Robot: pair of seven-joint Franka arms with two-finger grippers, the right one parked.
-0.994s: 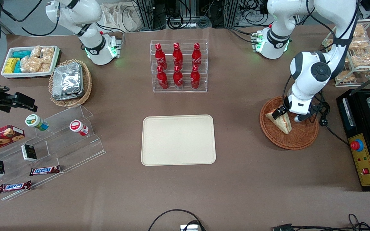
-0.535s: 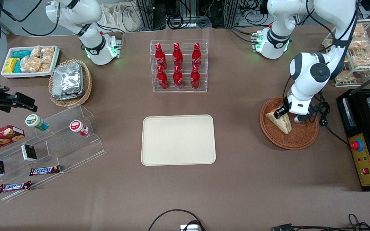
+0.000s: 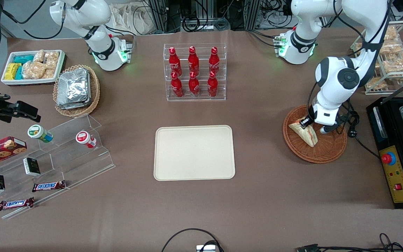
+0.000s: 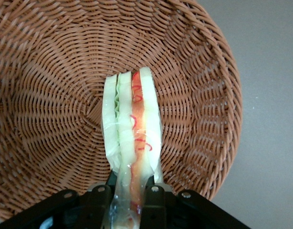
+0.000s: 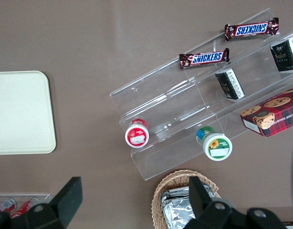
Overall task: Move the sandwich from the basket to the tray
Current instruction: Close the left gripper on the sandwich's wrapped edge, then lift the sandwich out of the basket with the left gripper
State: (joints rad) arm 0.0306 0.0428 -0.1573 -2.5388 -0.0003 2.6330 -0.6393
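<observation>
Tray (image 3: 194,153) lies flat mid-table, bare cloth all round, well apart from basket (image 3: 327,154) toward the working arm's end. Sandwich (image 3: 306,133) in basket: pale bread wedge, green and red filling at its edge (image 4: 132,129), standing on edge, long axis running from gripper (image 3: 308,121) toward the front camera. Gripper fingers (image 4: 153,200) clamp the wedge's end.
</observation>
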